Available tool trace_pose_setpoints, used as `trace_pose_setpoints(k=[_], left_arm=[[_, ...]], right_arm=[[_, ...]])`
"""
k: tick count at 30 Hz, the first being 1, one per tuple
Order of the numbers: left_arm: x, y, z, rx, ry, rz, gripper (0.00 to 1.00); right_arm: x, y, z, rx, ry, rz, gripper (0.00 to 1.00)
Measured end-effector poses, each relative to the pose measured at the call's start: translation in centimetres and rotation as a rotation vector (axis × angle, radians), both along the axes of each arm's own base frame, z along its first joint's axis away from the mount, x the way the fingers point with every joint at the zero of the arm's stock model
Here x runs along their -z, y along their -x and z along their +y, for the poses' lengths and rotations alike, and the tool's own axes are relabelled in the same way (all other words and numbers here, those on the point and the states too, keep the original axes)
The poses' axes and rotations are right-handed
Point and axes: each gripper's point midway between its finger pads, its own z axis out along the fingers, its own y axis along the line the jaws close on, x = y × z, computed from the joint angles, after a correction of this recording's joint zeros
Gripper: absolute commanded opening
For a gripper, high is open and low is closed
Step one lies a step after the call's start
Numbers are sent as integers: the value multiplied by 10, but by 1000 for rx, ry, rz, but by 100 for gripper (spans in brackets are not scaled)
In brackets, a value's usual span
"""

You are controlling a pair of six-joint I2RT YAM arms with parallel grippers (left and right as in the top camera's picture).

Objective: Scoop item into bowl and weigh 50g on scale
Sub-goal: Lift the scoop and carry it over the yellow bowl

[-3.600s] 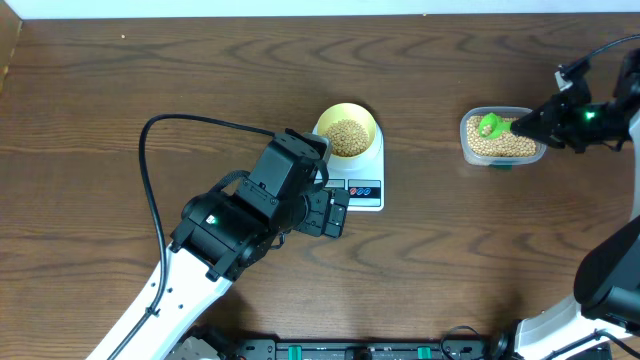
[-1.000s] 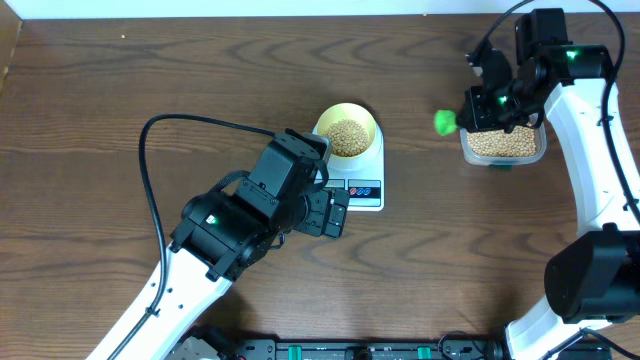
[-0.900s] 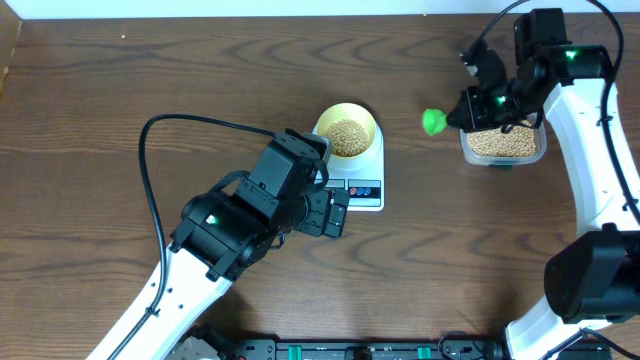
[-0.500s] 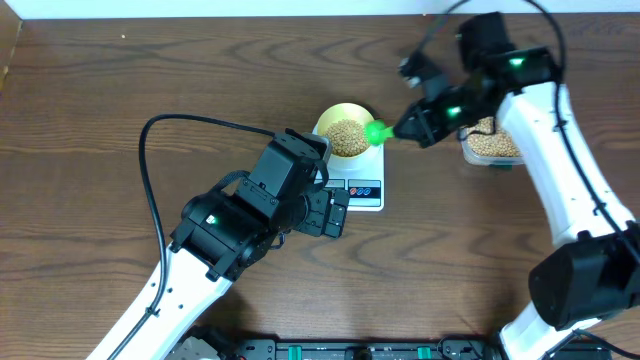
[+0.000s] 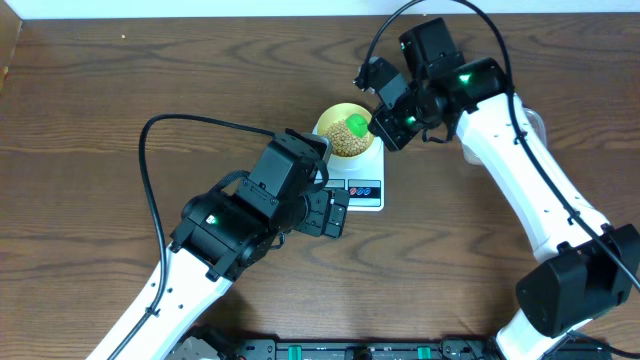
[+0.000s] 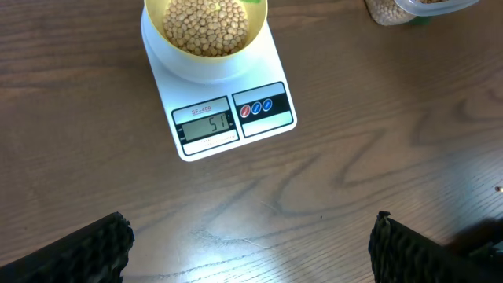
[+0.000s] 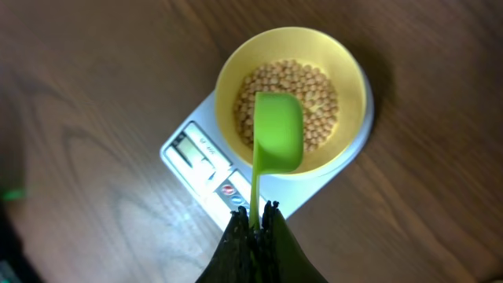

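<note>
The left hand [image 6: 250, 253] hovers spread wide over bare worktop [image 6: 377, 157], just in front of the scale [image 6: 267, 130]. Its display [image 6: 206, 124] seems to read a touch over fifty. On the scale sits the bowl [image 7: 357, 79], well filled with beans [image 6: 208, 23]. Above the bowl the right hand [image 7: 253, 214], pinching the handle, holds the green scoop [image 7: 278, 134]; no beans show in it. This looks like the fine-tuning step, so the next move probably means gently lifting out a bean or two. The tub [image 6: 409, 8] lies beyond.

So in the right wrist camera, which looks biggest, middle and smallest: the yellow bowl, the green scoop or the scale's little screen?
1. Biggest: the yellow bowl.
2. Middle: the green scoop. It is nearer the camera, so it may look bigger than it really is.
3. Smallest: the scale's screen.
</note>
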Motion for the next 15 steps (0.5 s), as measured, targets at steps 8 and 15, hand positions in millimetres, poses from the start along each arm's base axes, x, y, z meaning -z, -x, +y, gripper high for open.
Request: trace_pose_setpoints(k=[8, 15], left_arm=[[0, 0, 0, 0, 0, 0, 98], [0, 0, 0, 0, 0, 0, 98]], right_arm=[[3, -8, 0, 11, 40, -38, 1], [17, -13, 8, 0, 56, -31, 1]])
